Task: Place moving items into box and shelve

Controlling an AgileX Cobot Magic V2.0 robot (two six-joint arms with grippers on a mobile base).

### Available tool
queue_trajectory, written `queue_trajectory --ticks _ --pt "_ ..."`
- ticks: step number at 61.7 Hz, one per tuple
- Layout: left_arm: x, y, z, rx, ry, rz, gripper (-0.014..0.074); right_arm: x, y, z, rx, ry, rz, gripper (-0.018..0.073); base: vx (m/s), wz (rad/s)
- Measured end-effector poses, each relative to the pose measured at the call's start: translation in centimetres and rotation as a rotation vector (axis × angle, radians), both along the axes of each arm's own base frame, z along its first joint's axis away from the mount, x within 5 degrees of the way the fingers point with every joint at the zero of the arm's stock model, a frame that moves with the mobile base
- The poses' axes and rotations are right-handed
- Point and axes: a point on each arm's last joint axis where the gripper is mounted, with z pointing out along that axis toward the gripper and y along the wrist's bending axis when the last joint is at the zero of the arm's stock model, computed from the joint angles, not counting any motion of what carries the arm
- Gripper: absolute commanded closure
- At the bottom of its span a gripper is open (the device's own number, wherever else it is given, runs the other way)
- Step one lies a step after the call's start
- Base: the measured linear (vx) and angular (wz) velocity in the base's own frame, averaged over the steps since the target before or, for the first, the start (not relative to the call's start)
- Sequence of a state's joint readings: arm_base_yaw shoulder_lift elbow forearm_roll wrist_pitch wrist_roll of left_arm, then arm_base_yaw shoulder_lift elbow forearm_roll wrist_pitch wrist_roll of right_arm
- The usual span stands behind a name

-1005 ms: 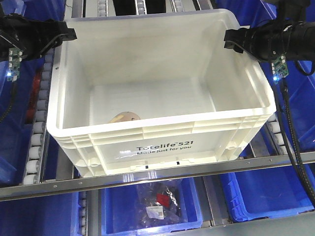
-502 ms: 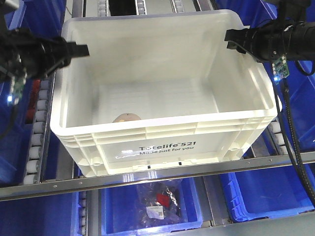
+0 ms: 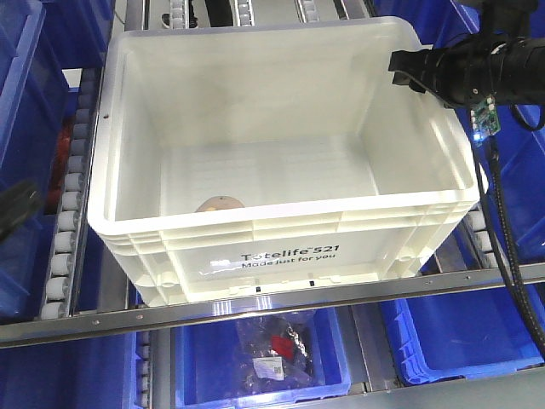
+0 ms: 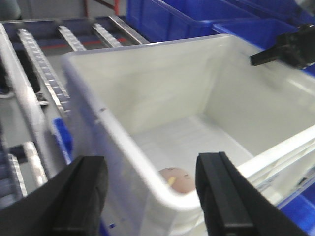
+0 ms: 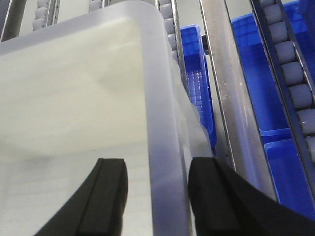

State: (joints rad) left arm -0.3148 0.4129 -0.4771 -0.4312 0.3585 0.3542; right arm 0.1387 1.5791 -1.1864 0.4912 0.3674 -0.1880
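Box point(image 3: 281, 247) on shelf rollers point(image 3: 66, 204), pink ball point(image 3: 220, 204) inside at 7 o'clock. Right gripper point(image 5: 155, 206) spread, straddling rim; left gripper point(image 4: 150, 196) spread, empty. One-sided push risks skewing box.

the box point(image 3: 281, 247) is smooth white plastic, slightly glossy. the bins point(image 3: 260, 358) are glossy blue plastic. the rails point(image 5: 231, 98) are dull grey metal with plastic rollers point(image 3: 64, 213).

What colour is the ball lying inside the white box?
Dusty pink ball, seen best in the left wrist view.
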Motion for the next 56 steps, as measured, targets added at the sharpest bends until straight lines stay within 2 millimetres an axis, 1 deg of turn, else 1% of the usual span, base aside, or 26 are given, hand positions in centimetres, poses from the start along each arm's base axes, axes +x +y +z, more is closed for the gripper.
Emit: queue_trajectory --ticks 3,6,11,19,27,31,38,56 --pt "-1.0 0.7 -1.1 -0.004 -0.029 0.036 0.0125 0.0 0.0 0.0 0.000 0.000 0.000 0.0193 0.00 0.00" --pt "-1.7 1.3 -2.8 -0.027 -0.029 0.080 0.0146 0.0 0.0 0.0 0.000 0.000 0.000 0.0193 0.00 0.00" --pt "-2.4 2.1 -5.2 -0.055 -0.053 0.141 0.0197 0.0 0.0 0.0 0.000 0.000 0.000 0.0193 0.00 0.00" --pt "-2.8 2.5 -9.2 -0.054 -0.077 0.197 0.0310 0.0 0.0 0.0 0.000 0.000 0.000 0.0193 0.00 0.00" --pt "-2.7 2.8 -11.9 0.004 -0.094 0.249 0.0443 0.0 0.0 0.0 0.000 0.000 0.000 0.0193 0.00 0.00" --pt "-2.6 3.0 -12.4 0.025 -0.105 0.273 0.0508 0.0 0.0 0.0 0.000 0.000 0.000 0.0193 0.00 0.00" --pt "-2.5 3.2 -12.0 0.024 -0.162 0.314 0.0605 0.0 0.0 0.0 0.000 0.000 0.000 0.0193 0.00 0.00" --pt "-2.5 3.4 -11.9 0.027 -0.174 0.338 0.0604 0.0 0.0 0.0 0.000 0.001 0.000 0.0193 0.00 0.00"
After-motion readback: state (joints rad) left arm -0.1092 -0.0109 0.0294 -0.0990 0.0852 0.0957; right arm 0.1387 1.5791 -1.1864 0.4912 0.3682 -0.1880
